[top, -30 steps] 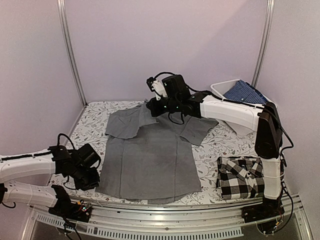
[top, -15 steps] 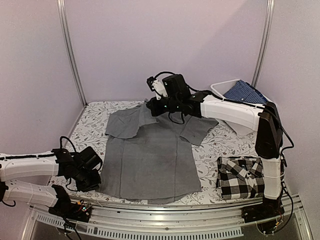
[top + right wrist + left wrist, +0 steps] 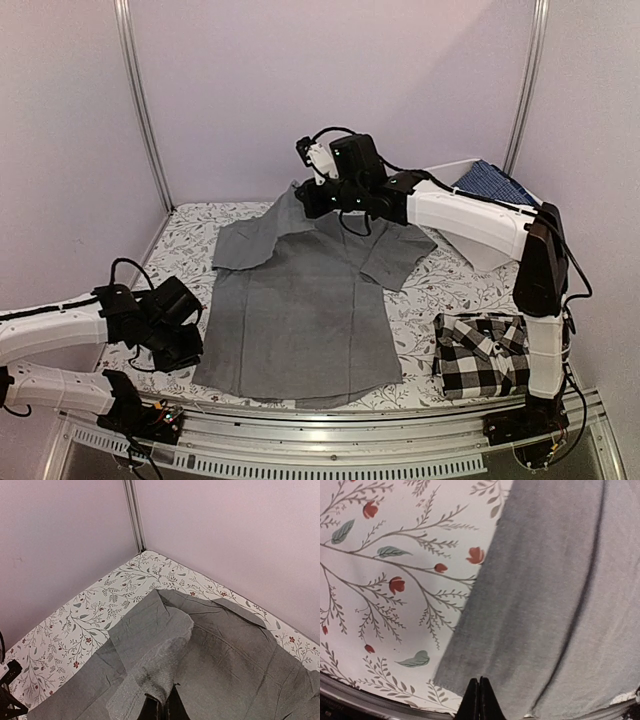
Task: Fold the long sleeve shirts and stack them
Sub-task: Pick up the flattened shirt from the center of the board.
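**Grey on florals: one shirt spread, one folded**

We see a table covered in a white cloth printed with leafy twigs and small red flowers, closed in by pale walls. Most of its middle is taken by the grey shirt, which lies open and nearly flat, hem toward the arms and collar toward the far wall. Its sleeves are out to either side, and the one on the left is creased over itself. The far edge, near the collar, is pulled up off the table into a small peak.

The checked shirt sits at the near right corner as a folded rectangle, collar up. It lies near the grey shirt's hem but clear of it. At the far right corner we find a white bin with blue cloth in it.

The right gripper reaches across to that raised peak. In its wrist view the fingers are closed with grey fabric bunched up between them, so it is gripping the grey shirt above the table.

The left gripper is low at the shirt's near left corner. From its wrist we see the fingertips pressed together right at the hem of the grey shirt, just inside the corner. The jaws are closed, but we cannot tell whether any cloth is caught between them.
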Robot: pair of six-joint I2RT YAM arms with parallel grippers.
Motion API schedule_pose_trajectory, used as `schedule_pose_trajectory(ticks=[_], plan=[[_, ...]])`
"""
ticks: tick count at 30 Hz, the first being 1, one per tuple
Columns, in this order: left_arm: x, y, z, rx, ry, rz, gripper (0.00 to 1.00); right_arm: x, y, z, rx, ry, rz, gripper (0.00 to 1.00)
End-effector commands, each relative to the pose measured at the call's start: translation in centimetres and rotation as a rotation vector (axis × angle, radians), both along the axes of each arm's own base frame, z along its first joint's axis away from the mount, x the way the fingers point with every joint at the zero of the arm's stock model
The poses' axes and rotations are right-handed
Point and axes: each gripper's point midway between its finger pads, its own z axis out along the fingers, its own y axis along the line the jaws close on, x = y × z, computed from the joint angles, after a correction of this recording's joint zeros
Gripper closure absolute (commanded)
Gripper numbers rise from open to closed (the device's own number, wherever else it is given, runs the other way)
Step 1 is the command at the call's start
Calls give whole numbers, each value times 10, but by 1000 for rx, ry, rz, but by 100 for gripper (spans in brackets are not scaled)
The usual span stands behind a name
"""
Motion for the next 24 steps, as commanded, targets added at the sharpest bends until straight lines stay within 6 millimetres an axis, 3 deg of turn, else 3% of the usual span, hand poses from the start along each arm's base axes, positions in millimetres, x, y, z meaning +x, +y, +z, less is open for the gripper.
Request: schedule_pose_trajectory(ticks=[1, 5, 7, 12, 14, 24], plan=[[17, -11, 36, -5, -91, -71, 100, 14, -26, 65, 44, -120, -70, 100], [18, -11, 41, 18, -86, -93, 100, 20, -38, 79, 47, -154, -96, 100], [13, -4, 32, 44, -56, -73, 99, 20, -39, 82, 53, -152, -91, 100], [-1, -3, -5, -14, 21, -31, 82, 14, -32, 72, 67, -105, -49, 100], [-1, -2, -15, -23, 31, -15, 80, 11, -29, 68, 72, -89, -35, 100], [-1, 6, -36, 60, 71, -23, 70, 5, -25, 63, 85, -64, 2, 100]])
